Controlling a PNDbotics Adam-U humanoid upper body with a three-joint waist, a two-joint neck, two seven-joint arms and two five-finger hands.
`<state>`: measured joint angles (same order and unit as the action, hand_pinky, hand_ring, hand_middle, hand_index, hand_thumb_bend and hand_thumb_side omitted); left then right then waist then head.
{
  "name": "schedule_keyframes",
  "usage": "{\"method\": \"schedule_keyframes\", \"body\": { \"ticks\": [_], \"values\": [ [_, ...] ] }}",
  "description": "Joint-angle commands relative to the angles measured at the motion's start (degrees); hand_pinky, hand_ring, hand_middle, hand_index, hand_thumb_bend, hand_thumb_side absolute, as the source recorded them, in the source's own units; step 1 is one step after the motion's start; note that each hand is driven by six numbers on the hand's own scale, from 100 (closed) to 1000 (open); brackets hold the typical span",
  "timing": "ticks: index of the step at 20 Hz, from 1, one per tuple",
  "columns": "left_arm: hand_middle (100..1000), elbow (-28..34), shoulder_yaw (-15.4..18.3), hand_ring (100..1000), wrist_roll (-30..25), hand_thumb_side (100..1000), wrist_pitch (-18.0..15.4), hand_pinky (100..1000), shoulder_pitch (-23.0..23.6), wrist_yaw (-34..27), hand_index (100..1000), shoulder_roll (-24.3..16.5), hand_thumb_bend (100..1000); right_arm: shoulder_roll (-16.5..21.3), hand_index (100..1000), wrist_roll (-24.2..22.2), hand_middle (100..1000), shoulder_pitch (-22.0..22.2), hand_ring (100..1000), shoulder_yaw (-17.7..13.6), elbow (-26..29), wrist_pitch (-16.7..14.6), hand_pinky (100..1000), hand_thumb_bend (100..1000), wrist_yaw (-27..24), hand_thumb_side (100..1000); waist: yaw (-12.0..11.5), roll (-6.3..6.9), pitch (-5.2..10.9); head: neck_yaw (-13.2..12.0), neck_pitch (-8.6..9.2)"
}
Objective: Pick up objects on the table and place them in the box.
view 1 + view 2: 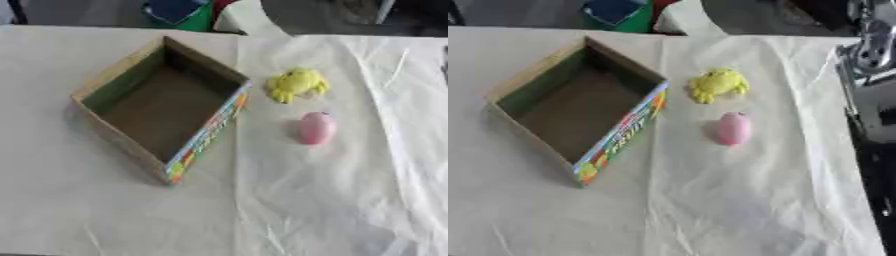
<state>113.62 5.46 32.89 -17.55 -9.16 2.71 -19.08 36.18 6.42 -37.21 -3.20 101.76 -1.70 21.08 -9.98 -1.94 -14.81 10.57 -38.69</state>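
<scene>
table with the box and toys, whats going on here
Nothing is being handled right now. An open cardboard box sits empty on the left of the white-covered table. To its right lie a yellow frog-like toy and, nearer the camera, a pink rounded toy, both still outside the box. My silver and black right arm and gripper show at the right edge of the right eye view. No item has been packed yet.

Counter (52,210) covered by pale, creased sheeting (350,200); a seam or overlap runs front to back near the middle. Beyond the far edge: a green item (197,21) with a blue object (171,9) on top, and a white rounded shape (245,17) beside it. Dark floor behind.
</scene>
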Motion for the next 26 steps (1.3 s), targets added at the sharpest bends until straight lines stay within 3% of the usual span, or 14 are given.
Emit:
{"method": "schedule_keyframes", "body": {
  "ticks": [1,11,18,26],
  "values": [
    [620,1.0,0.1,650,-0.2,953,-0.1,520,-0.4,-0.3,756,-0.8,100,5.1,818,-3.6,507,-3.5,742,2.5,-4.5,0.2,699,100,4.6,245,-0.2,0.02,1.19,0.5,0.48],
    [620,1.0,-0.3,649,-0.8,950,-0.1,520,-0.6,-0.7,756,-1.2,100,9.2,841,-14.7,560,-12.4,748,10.2,-18.9,-1.7,702,100,12.5,198,-0.8,-0.08,1.52,1.0,0.71],
    [620,1.0,-0.5,648,-1.1,952,0.0,520,-0.5,-0.9,756,-1.2,100,9.7,873,-22.3,587,-15.4,776,13.7,-25.2,-2.3,736,100,12.0,204,-0.8,-0.14,1.74,1.3,1.38],
    [619,1.0,-0.5,647,-1.1,952,0.1,520,-0.4,-0.9,756,-1.2,100,10.7,896,-28.9,644,-15.3,812,14.9,-28.6,-3.1,772,100,11.0,203,-0.7,-0.17,1.67,1.4,1.75]
  ]
}}
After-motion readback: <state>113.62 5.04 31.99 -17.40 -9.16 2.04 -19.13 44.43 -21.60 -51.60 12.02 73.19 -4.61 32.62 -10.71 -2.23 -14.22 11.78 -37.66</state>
